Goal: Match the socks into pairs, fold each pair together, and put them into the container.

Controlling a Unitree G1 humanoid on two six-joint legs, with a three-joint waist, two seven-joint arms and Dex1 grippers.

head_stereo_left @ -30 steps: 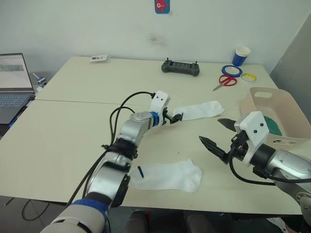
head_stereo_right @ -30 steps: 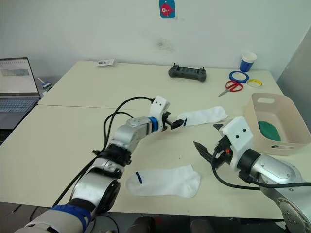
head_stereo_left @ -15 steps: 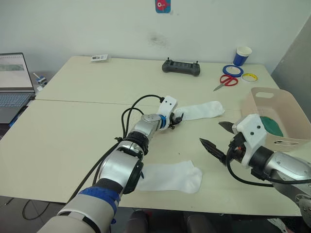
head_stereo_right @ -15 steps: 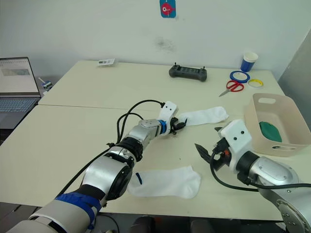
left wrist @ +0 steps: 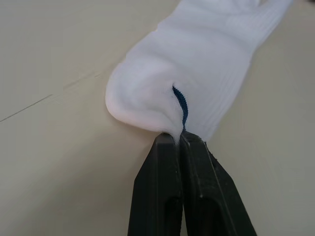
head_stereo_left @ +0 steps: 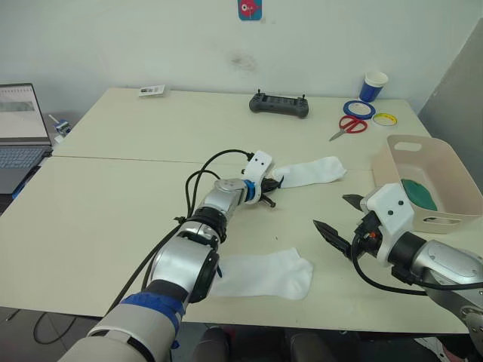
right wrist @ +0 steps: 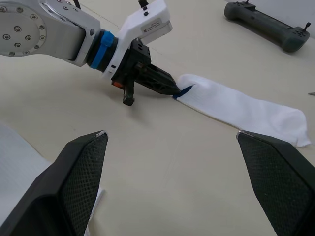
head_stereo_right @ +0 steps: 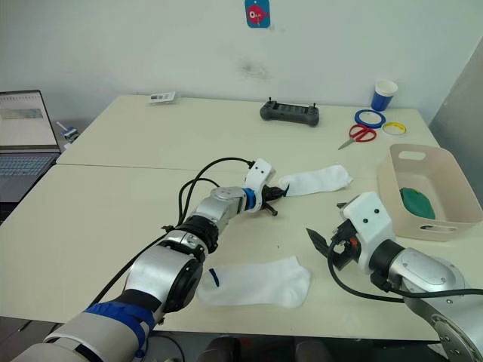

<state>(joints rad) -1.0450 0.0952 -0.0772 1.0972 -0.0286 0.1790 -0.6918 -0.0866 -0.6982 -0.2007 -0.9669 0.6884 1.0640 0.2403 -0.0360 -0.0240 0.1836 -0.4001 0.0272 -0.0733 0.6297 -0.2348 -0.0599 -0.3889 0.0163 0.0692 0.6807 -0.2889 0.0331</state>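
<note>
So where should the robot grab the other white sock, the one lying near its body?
Probably at the toe end with the dark mark, coming down from above. The near white sock lies flat on the table, so an edge is easiest to pinch. The open right gripper is free and close.

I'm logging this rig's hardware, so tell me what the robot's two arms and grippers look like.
Both arms are silver metal with black joints and loose black cables. Each wrist carries a white plastic housing. The left gripper has a blue ring behind two slim black fingers. The right gripper has black pointed fingers with textured inner pads.
</note>
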